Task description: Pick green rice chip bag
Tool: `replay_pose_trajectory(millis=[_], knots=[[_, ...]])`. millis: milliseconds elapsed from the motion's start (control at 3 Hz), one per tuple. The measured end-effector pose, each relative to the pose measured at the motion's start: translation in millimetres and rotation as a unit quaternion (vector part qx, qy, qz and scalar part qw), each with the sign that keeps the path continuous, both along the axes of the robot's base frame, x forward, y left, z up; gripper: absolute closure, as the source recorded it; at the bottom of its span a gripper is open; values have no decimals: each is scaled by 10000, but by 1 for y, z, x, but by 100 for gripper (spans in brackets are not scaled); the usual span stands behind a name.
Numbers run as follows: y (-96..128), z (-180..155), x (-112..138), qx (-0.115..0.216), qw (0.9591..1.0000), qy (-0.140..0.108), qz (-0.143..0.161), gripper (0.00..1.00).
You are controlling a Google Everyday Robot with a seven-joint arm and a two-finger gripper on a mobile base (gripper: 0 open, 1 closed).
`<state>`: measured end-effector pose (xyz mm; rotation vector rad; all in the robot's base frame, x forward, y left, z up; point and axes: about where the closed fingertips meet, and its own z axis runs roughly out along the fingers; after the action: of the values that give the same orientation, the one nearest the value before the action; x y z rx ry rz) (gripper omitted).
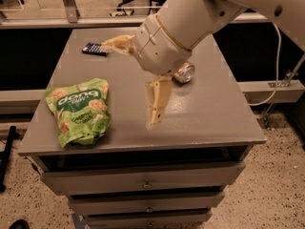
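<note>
The green rice chip bag (pixel 78 109) lies flat on the front left of the grey table (pixel 209 113), light green with a dark band and white "dang" lettering. My gripper (pixel 127 85) hangs over the middle of the table, to the right of the bag and not touching it. It is open and empty: one tan finger (pixel 116 44) points left and the other finger (pixel 156 104) points down toward the tabletop. The wide white arm reaches in from the upper right.
A gold drink can (pixel 184 72) lies on its side just right of the gripper, partly hidden by the arm. A small dark flat packet (pixel 94 48) lies at the back left. Drawers (pixel 143 182) sit below the tabletop. A cable (pixel 276 66) hangs at the right.
</note>
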<state>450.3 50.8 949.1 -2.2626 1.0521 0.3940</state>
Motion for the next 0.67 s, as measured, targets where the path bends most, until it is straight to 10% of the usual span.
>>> replay_pose_trajectory(millis=[667], knots=[[18,2,-2,307,9986,-318,290,0]])
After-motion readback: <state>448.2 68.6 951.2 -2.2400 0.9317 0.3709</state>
